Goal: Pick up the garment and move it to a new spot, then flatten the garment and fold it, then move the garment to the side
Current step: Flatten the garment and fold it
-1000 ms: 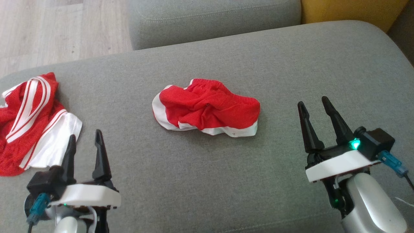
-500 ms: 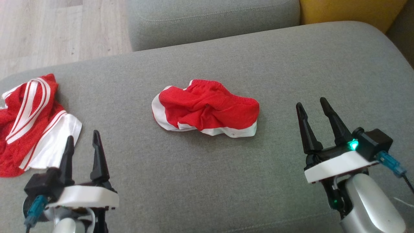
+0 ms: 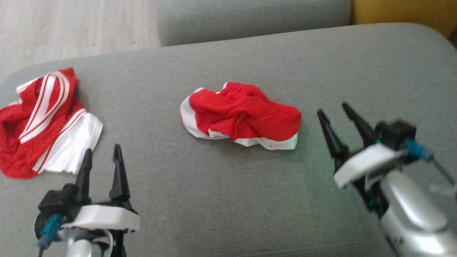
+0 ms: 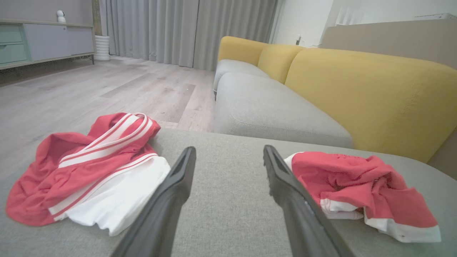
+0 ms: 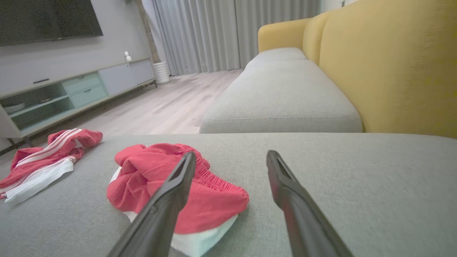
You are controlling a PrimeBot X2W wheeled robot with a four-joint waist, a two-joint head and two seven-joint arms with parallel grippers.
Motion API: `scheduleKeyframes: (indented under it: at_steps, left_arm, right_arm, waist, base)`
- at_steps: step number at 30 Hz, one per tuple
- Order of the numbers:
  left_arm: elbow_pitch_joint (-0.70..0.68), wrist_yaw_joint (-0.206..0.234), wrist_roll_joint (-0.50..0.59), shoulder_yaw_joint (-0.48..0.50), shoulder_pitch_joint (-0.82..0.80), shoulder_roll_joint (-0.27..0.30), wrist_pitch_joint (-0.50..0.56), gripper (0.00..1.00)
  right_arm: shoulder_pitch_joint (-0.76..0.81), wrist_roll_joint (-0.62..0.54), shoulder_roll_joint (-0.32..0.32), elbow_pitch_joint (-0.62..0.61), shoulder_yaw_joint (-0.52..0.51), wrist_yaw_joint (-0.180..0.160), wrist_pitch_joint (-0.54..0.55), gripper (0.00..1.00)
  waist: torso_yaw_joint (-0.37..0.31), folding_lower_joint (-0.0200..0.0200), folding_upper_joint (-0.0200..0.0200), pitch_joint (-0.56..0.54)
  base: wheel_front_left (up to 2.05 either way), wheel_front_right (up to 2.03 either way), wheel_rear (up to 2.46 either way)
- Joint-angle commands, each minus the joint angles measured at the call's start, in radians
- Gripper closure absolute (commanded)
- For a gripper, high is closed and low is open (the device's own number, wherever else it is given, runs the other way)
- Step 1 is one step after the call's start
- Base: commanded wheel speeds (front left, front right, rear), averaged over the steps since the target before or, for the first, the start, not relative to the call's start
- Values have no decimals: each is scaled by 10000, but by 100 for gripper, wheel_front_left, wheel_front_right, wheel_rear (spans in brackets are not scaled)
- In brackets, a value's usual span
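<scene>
Garment (image 3: 242,116), red with white trim, is lying crumpled in the middle of the grey cushion (image 3: 228,200), apart from both grippers. The right gripper (image 3: 332,107) is hovering near its right side without touching it, fingers spread and holding nothing. It's coming out pretty blurry in the head view. The left gripper (image 3: 102,149) is sitting at the near left, also spread wide and empty, well apart from the middle piece. A second garment (image 3: 43,121), red with white stripes, is lying bunched up at the cushion's left edge, near the left gripper's fingertips. Further back, another grey seat (image 4: 264,114) and a yellow backrest (image 4: 375,96) are showing, plus pale wood floor (image 3: 71,28).
</scene>
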Motion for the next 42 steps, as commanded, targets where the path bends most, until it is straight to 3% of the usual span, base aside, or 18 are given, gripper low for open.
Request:
scheduleKeyframes:
  at_steps: [1, 9, 20, 26, 27, 29, 30, 36, 42]
  left_arm:
    - [-297, -41, 99, 187, -598, 14, -122, 0]
    - [-96, -72, -19, -131, -998, -57, -122, 0]
    - [-24, 30, -196, -317, -1189, -76, -122, 0]
    - [43, 69, -294, -340, -1241, -78, -122, 0]
    - [54, 65, -300, -326, -1256, -78, -122, 0]
    - [90, 72, -305, -305, -1274, -78, -122, 0]
    - [110, 80, -301, -294, -1276, -78, -122, 0]
    - [182, 25, -213, -162, -1262, -79, -122, 0]
    - [57, -22, -100, -150, -1334, -79, -122, 0]
  right_arm:
    - [-970, 167, -295, -23, 339, -7, 367, 0]
    - [-3280, 1593, -1343, 1682, 2192, -7, 3295, 0]
    - [-4521, 3364, -1764, 3574, 3999, -7, 6454, 0]
    - [-4871, 3528, -1753, 4135, 4807, -7, 6933, 0]
    - [-4897, 3608, -1755, 4159, 4901, -7, 6938, 13]
    - [-4944, 3755, -1758, 4134, 5119, -7, 6874, 88]
    - [-4963, 3846, -1759, 4075, 5210, -7, 6754, 100]
    - [-5423, 4111, -2008, 3971, 5401, -7, 5280, 100]
    - [-6079, 4581, -2384, 4610, 4649, -7, 3422, 100]
  waist:
    - [349, 0, 0, 291]
    - [1429, 0, 0, 852]
    - [2296, 0, 0, 1176]
    - [2401, 0, 0, 1277]
    - [2393, 0, 0, 1284]
    - [2346, 0, 0, 1270]
    - [2304, 0, 0, 1244]
    - [1913, 0, 0, 1123]
    - [1572, 0, 0, 1418]
  base:
    - [0, 0, 0]
    - [0, 0, 0]
    - [0, 0, 0]
    - [0, 0, 0]
    - [0, 0, 0]
    - [0, 0, 0]
    - [0, 0, 0]
    - [0, 0, 0]
    - [0, 0, 0]
